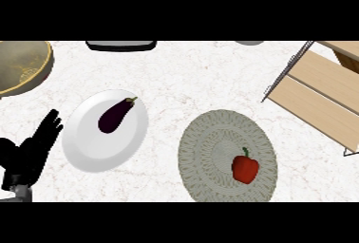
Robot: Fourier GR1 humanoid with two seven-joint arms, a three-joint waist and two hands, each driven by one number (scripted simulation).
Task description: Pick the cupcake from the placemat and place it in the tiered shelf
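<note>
On the white marbled worktop [189, 76], a round woven grey-green placemat [203, 142] lies near the front edge, right of centre. On it, toward its front right part, sits a red bell pepper with a green stem [245, 169]; the placemat carries this pepper and no cupcake is to be seen. Beside the placemat on the left lies a white round plate [88, 147] with a dark purple aubergine [114, 116] resting on its rear half. The wooden tiered shelf with a thin wire frame [319, 90] stands at the right rear corner, well apart from the placemat. A brass-coloured bowl [21, 66] is at the left rear edge. The black left hand [32, 152] shows at the front left, fingers straight and pointing up, holding nothing, just beside the plate.
</note>
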